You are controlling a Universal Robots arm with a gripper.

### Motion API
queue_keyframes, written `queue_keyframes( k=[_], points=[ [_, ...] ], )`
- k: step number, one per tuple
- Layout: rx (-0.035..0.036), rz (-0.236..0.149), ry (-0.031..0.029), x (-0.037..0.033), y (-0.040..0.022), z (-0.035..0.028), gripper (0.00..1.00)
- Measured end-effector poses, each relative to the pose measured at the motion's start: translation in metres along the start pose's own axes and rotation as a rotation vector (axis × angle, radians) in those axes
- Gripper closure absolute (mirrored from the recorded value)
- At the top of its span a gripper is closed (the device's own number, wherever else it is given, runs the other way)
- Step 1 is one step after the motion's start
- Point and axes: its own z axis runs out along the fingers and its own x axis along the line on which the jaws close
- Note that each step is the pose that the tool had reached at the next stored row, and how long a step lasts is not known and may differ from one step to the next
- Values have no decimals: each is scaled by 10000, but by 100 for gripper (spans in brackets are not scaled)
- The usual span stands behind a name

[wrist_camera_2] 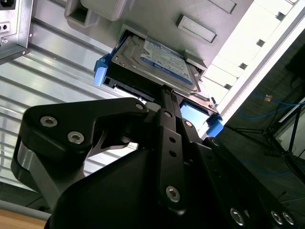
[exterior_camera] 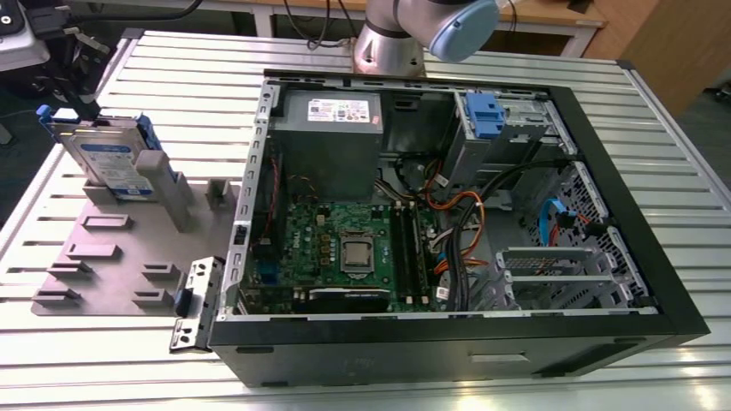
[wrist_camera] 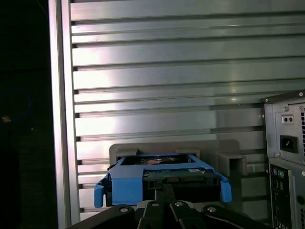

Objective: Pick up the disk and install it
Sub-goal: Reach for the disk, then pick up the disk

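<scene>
The claw (wrist_camera_2: 165, 95) is reaching right up to the near end of the disk (wrist_camera_2: 157, 59). In both wrist views its tip is sitting at the middle of that end, at or just beside the connector edge. Whether the claw is clamping the disk or only meeting it, I cannot tell.

The disk is not yet installed. It is standing on its edge in a grey holder (exterior_camera: 171, 193), label face outward. Its blue bracket (wrist_camera: 126, 183) is wrapping round its sides, with the two blue tabs sticking out at either corner. This upright parking is probably deliberate, as it is leaving the disk's end exposed for the claw.

The holder is rising from a grey fixture plate (exterior_camera: 115, 257), which is lying flat on the ribbed metal bench (exterior_camera: 171, 77) and carrying several other empty blocks. The plate seems to be keeping the disk in a fixed, known spot.

Beyond it, to the exterior view's right, the computer case (exterior_camera: 639, 282) is lying on its side with the panel off. Its motherboard (exterior_camera: 342, 248) is facing up. A blue latch (exterior_camera: 484, 116) is marking the drive bay at the far corner, presumably so the bay can be reached from above.
</scene>
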Motion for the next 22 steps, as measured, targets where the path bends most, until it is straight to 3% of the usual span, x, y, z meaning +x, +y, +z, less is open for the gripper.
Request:
queue_keyframes(
  k=[4,22],
  points=[
    [50,-1,-1,0,-1,-2,89],
    [51,-1,-2,-1,2,-55,89]
  ],
)
